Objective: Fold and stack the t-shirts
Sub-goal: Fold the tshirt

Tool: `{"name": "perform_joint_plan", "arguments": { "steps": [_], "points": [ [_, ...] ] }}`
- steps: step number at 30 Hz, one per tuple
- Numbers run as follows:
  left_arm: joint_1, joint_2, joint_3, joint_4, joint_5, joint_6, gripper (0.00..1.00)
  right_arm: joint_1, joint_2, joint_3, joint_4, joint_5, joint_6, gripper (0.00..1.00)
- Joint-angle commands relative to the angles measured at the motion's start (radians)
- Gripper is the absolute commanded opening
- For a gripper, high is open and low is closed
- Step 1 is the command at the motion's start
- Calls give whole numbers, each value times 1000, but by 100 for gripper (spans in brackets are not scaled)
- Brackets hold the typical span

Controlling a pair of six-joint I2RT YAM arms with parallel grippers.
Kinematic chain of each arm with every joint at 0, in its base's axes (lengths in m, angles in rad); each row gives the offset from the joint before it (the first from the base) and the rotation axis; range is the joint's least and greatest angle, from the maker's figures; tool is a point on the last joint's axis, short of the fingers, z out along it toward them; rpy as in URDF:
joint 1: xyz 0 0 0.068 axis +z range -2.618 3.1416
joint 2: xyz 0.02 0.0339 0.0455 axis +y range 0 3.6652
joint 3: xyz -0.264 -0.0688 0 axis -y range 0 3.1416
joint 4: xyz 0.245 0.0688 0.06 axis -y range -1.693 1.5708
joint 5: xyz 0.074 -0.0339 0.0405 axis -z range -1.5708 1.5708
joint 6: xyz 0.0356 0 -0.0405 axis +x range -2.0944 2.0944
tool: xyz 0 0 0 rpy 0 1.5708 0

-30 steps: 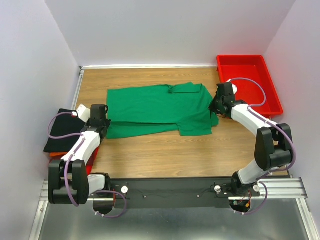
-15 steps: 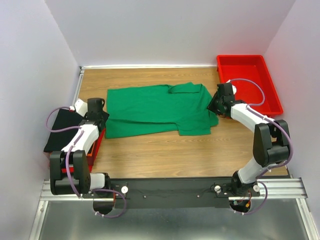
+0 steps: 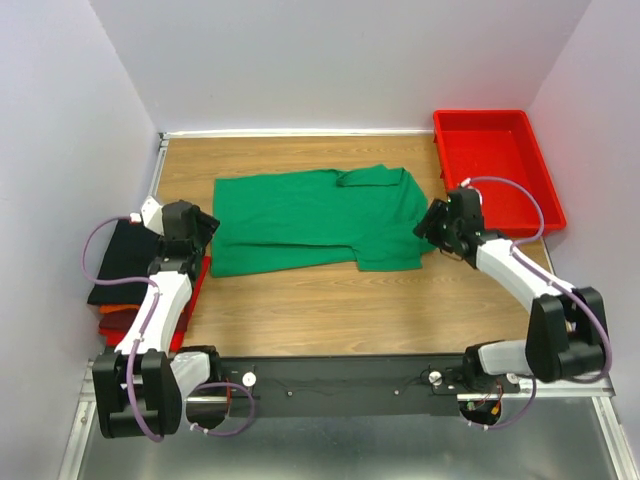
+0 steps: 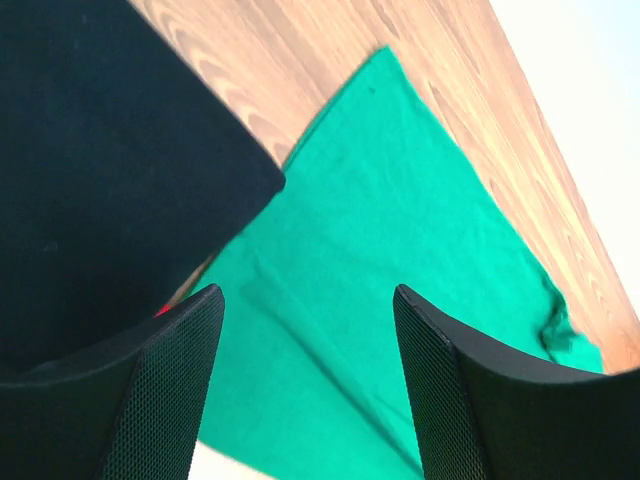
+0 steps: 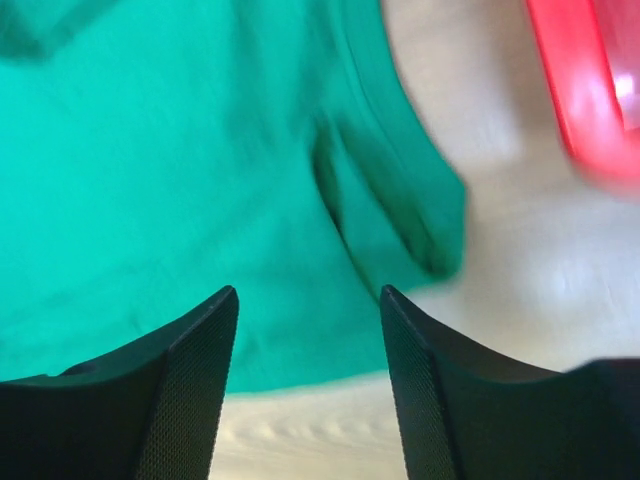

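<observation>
A bright green t-shirt (image 3: 315,220) lies folded lengthwise across the middle of the wooden table (image 3: 330,300). My left gripper (image 3: 203,226) is open just off the shirt's left edge. In the left wrist view its fingers stand apart with nothing between them (image 4: 307,292), above the green cloth (image 4: 400,230) and the corner of a folded black t-shirt (image 4: 100,170). My right gripper (image 3: 430,222) is open at the shirt's right sleeve; its wrist view, blurred, shows an empty gap (image 5: 308,292) over the green hem (image 5: 180,180).
The black t-shirt (image 3: 118,262) tops a pile at the table's left edge, with orange (image 3: 115,316) and red (image 3: 192,295) edges showing beneath it. A red plastic tray (image 3: 497,165) stands at the back right, its rim (image 5: 575,90) showing in the right wrist view.
Both grippers have gone from shut to open and let go of the green shirt. The left arm rose a little; the right arm pulled back toward the near side.
</observation>
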Motion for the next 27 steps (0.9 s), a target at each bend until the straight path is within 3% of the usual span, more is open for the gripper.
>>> {"name": "perform_joint_plan", "arguments": {
  "steps": [1,5,16,22,24,25,27],
  "points": [
    [5,-38,-74,-2,78,11,74,-6,-101,-133,-10,-48,9,63],
    [-4,-50,-89,11,119,25,74,-1,-124,-215,-10,-46,31,63],
    [-23,-58,-71,14,135,65,72,117,-2,-235,44,10,74,57],
    [-24,-38,-77,31,151,71,72,129,57,-227,47,66,94,45],
    [-24,-27,-75,38,159,77,72,129,67,-212,45,69,94,35],
    [-26,-21,-75,37,161,79,72,129,67,-206,45,66,92,20],
    [-24,-17,-74,38,167,82,72,129,51,-192,45,53,85,8]
  ]
}}
